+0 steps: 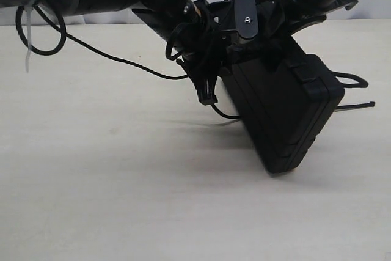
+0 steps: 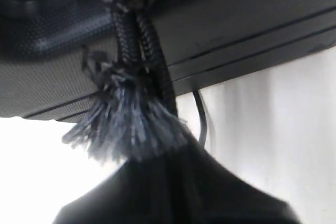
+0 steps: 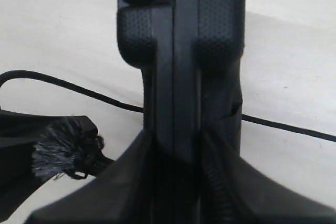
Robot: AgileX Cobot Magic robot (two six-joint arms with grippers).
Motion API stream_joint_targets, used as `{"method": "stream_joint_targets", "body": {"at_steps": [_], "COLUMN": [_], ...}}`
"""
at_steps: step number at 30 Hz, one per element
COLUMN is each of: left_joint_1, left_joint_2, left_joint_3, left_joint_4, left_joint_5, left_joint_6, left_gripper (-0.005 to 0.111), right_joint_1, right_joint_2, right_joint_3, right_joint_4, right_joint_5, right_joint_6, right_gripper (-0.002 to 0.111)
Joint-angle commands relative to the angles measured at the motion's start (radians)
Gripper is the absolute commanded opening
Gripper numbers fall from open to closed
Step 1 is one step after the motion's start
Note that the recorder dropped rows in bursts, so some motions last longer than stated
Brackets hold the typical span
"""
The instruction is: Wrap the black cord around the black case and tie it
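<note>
The black case (image 1: 287,114) hangs tilted above the table with one lower corner near the surface. My right gripper (image 1: 255,50) is shut on its upper edge; in the right wrist view the case's rim (image 3: 178,51) sits clamped in the gripper (image 3: 178,153). My left gripper (image 1: 206,90) is at the case's left edge, shut on the black cord (image 1: 110,57). In the left wrist view the braided cord (image 2: 142,40) and its frayed tuft (image 2: 123,124) rise from the gripper (image 2: 157,153) against the case (image 2: 236,30). The cord (image 3: 68,84) trails over the table behind the case.
The beige table (image 1: 122,187) spreads below and to the left. A thick black cable loop (image 1: 43,44) and a white tie (image 1: 29,41) hang from the left arm. More thin black line (image 1: 354,80) shows right of the case.
</note>
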Motion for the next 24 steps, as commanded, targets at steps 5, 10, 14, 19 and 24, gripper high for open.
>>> {"method": "stream_joint_targets", "body": {"at_steps": [5, 10, 14, 19, 24], "left_joint_1": [-0.035, -0.087, -0.106, -0.106, -0.106], "left_joint_2": [0.000, 0.003, 0.003, 0.003, 0.003], "left_joint_3": [0.000, 0.000, 0.000, 0.000, 0.000], "left_joint_4": [-0.122, -0.131, -0.126, -0.126, -0.125], "left_joint_5": [-0.112, -0.118, -0.091, -0.085, -0.082], "left_joint_6": [0.086, 0.194, 0.223, 0.233, 0.229], "left_gripper": [0.000, 0.000, 0.000, 0.000, 0.000], "right_joint_1": [0.002, 0.002, 0.002, 0.002, 0.002], "right_joint_2": [-0.009, -0.009, -0.009, -0.009, -0.009], "right_joint_3": [-0.002, -0.002, -0.002, -0.002, -0.002], "right_joint_4": [0.004, 0.004, 0.004, 0.004, 0.004], "right_joint_5": [0.002, 0.000, -0.006, -0.002, 0.000], "right_joint_6": [-0.007, -0.007, -0.007, -0.007, -0.007], "right_gripper": [0.004, 0.004, 0.004, 0.004, 0.004]}}
